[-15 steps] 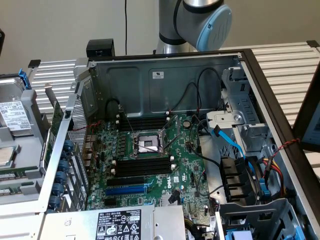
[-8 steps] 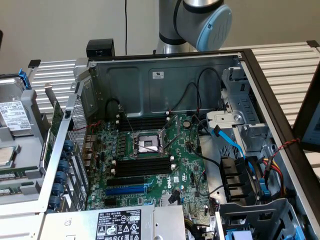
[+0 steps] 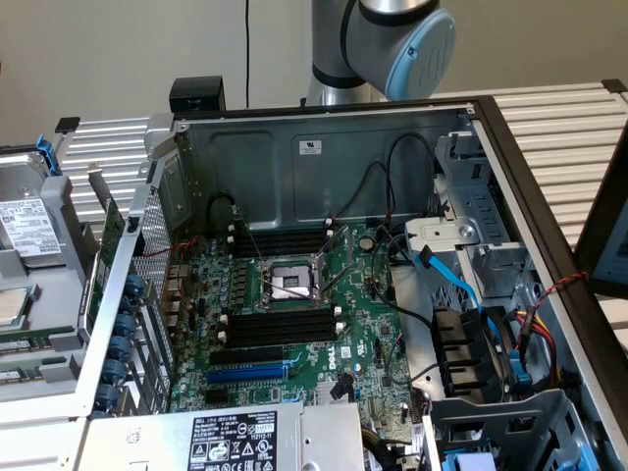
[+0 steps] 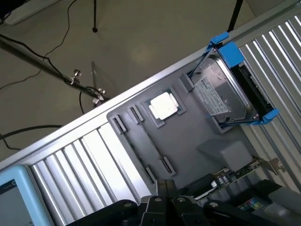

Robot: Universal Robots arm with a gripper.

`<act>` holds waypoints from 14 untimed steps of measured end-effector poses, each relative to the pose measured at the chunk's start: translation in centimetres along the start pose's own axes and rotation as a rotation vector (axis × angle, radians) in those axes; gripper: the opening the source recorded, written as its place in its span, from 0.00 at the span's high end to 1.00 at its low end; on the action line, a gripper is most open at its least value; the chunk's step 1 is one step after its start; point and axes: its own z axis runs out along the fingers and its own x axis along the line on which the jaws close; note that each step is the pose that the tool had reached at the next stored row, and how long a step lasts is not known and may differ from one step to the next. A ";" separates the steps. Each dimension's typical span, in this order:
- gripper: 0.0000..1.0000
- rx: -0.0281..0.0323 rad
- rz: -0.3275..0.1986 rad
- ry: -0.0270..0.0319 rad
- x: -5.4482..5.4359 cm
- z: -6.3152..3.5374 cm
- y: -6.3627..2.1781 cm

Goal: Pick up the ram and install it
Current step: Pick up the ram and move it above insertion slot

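Note:
The ram is in view. My gripper (image 4: 165, 187) shows its black fingers (image 4: 160, 190) pressed together, shut with nothing visible between them. It hangs over a grey parts tray (image 4: 188, 136) beside the computer case. On that tray two long holder grooves with end clips (image 4: 150, 173) each hold a ram stick. In the exterior view the open case holds a green motherboard (image 3: 353, 324) with black empty memory slots (image 3: 280, 326) on either side of the processor socket (image 3: 291, 282). The arm's grey and blue joint (image 3: 412, 44) stands behind the case's back wall.
The tray holds a hard drive in a blue bracket (image 4: 230, 89) and a square processor chip (image 4: 163, 106). A green expansion card with a metal bracket (image 4: 263, 165) stands near the tray. A blue expansion slot (image 3: 250, 374), cables (image 3: 461, 285) and drive cages fill the case.

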 end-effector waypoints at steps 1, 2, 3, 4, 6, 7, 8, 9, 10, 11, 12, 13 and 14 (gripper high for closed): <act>0.90 -0.0002 -0.018 0.0014 0.0 0.03 0.00; 0.90 -0.0004 -0.035 0.0029 0.0 0.05 0.00; 0.90 -0.0006 -0.054 0.0046 0.0 0.06 0.00; 0.90 -0.0008 -0.072 0.0062 0.0 0.08 0.00; 0.90 -0.0011 -0.108 0.0094 0.0 0.12 0.00; 0.90 -0.0013 -0.127 0.0110 0.0 0.14 -0.01; 0.90 -0.0014 -0.144 0.0127 0.0 0.16 -0.01; 0.90 -0.0016 -0.162 0.0143 0.0 0.19 -0.01; 0.90 -0.0017 -0.180 0.0158 0.0 0.22 -0.01; 0.90 -0.0019 -0.198 0.0175 0.0 0.25 -0.02; 0.90 -0.0021 -0.217 0.0192 0.0 0.29 -0.02; 0.90 -0.0022 -0.235 0.0208 0.0 0.33 -0.03; 0.90 -0.0023 -0.253 0.0223 0.0 0.36 -0.03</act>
